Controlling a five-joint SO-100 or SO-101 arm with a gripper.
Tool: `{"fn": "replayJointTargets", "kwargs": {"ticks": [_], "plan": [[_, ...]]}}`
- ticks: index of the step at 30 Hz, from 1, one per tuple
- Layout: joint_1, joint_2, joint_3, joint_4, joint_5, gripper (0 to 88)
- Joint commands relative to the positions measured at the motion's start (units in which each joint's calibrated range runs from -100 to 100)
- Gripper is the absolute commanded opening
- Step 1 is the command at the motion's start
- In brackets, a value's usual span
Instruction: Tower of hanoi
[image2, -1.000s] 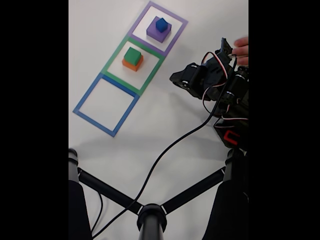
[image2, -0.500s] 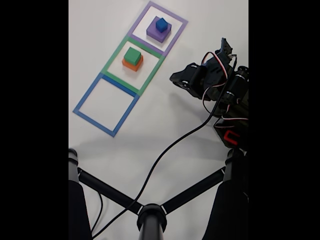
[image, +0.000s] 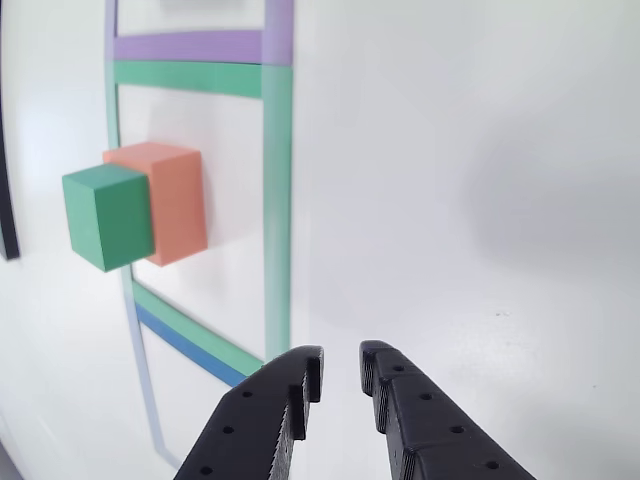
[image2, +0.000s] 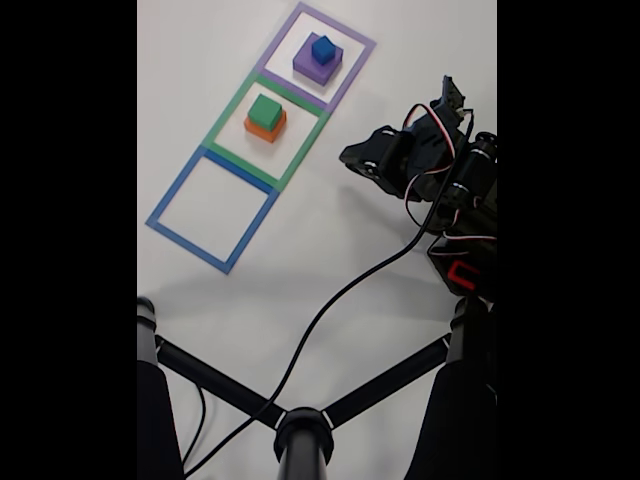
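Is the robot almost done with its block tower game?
Not yet. The small blue foam cube sits on the flat purple foam block in the purple tape square; the green foam cube sits on the salmon-orange foam block in the green tape square. The gripper holds nothing. The blue tape square is empty.

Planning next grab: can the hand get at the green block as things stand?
Probably yes. The green block sits on top of the orange block with nothing over it, and the hand is off to the side with bare table between.
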Motion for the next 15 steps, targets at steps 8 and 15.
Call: {"fn": "replayJointTargets", "kwargs": {"ticks": [8,15], "plan": [[0.5,-0.8,0.2,0.1,-0.9,0.1],[0.5,-0.8,0.2,0.1,-0.4,0.1]]}}
